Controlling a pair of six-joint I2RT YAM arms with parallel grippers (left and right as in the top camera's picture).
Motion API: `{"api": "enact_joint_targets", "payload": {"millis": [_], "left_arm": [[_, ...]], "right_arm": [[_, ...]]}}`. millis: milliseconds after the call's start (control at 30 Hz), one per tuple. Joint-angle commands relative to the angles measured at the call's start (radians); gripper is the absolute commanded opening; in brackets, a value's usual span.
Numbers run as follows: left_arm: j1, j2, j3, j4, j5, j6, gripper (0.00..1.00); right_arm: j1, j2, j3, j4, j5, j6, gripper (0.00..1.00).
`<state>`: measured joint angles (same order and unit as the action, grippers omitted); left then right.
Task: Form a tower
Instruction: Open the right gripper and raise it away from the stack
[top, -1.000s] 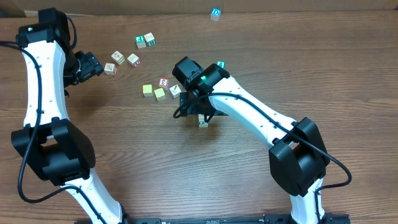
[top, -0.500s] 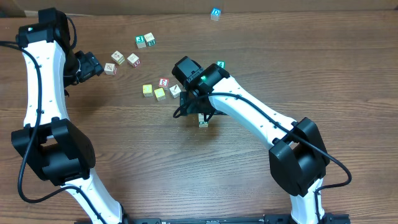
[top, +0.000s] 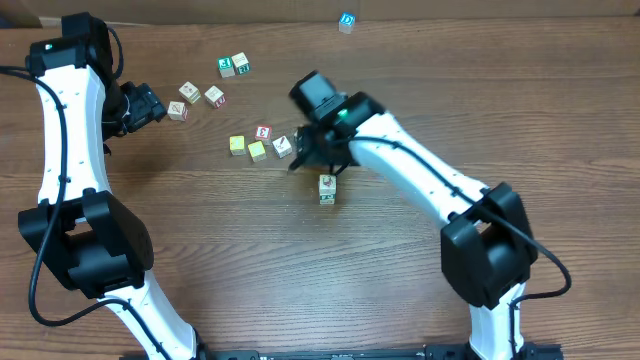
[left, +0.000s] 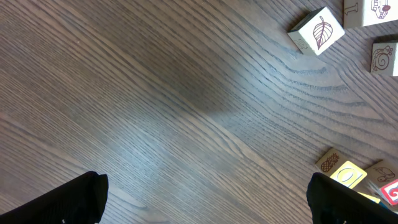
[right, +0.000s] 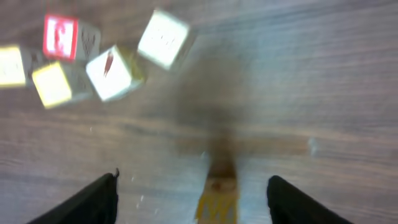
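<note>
The tower (top: 327, 188) is a short stack of small wooden cubes standing alone mid-table. Its top face is pale and a green-lettered cube is lower down. My right gripper (top: 320, 160) hovers just beyond it, apart from it. In the blurred right wrist view the tower (right: 217, 198) shows low between the two dark fingers (right: 93, 200), with a gap on each side, so the right gripper (right: 196, 186) is open. My left gripper (top: 150, 102) is at the far left. It is open over bare wood (left: 199, 199).
Loose cubes lie behind the tower: a cluster (top: 260, 143), a trio (top: 193, 98), a pair (top: 234, 65) and a blue-edged cube (top: 346, 21) at the far edge. In the left wrist view a leaf cube (left: 317, 32) and more cubes (left: 345, 174) sit to the right.
The right arm has pulled back from over the tower toward the far side, uncovering it; the tower stays standing. The left arm has not moved.
</note>
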<state>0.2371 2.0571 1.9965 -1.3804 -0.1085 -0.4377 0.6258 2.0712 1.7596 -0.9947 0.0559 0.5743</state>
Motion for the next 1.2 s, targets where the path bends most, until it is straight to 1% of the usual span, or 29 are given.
{"api": "enact_joint_targets", "payload": {"millis": [0, 67, 133, 167, 200, 300, 400, 633, 733, 1000, 1167], "left_arm": [[-0.002, -0.015, 0.013, 0.001, 0.002, 0.005, 1.00], [-0.002, -0.015, 0.013, 0.001, 0.002, 0.004, 0.99], [-0.002, -0.015, 0.013, 0.001, 0.002, 0.005, 0.99], [-0.002, -0.015, 0.013, 0.001, 0.002, 0.005, 1.00], [-0.002, -0.015, 0.013, 0.001, 0.002, 0.004, 0.99], [-0.002, -0.015, 0.013, 0.001, 0.002, 0.005, 1.00], [-0.002, -0.015, 0.013, 0.001, 0.002, 0.005, 1.00], [-0.002, -0.015, 0.013, 0.001, 0.002, 0.005, 0.99], [-0.002, -0.015, 0.013, 0.001, 0.002, 0.004, 0.99], [-0.002, -0.015, 0.013, 0.001, 0.002, 0.005, 0.99], [-0.002, -0.015, 0.013, 0.001, 0.002, 0.005, 0.99]], "right_arm": [[-0.070, 0.001, 0.015, 0.048, -0.016, -0.003, 0.64], [-0.100, 0.001, 0.015, 0.108, -0.016, -0.003, 0.55], [-0.125, 0.001, 0.015, 0.163, -0.012, -0.003, 0.53], [-0.139, 0.001, 0.014, 0.199, -0.009, -0.003, 0.54], [-0.146, 0.003, 0.014, 0.219, -0.003, -0.003, 0.59], [-0.158, 0.018, 0.013, 0.272, 0.038, -0.003, 0.61], [-0.158, 0.043, 0.013, 0.315, 0.077, -0.003, 0.68], [-0.160, 0.107, 0.013, 0.364, 0.204, -0.002, 0.74], [-0.167, 0.143, 0.013, 0.396, 0.217, -0.003, 0.75], [-0.180, 0.246, 0.013, 0.478, 0.217, -0.003, 0.75], [-0.180, 0.261, 0.013, 0.496, 0.263, -0.005, 0.74]]}}
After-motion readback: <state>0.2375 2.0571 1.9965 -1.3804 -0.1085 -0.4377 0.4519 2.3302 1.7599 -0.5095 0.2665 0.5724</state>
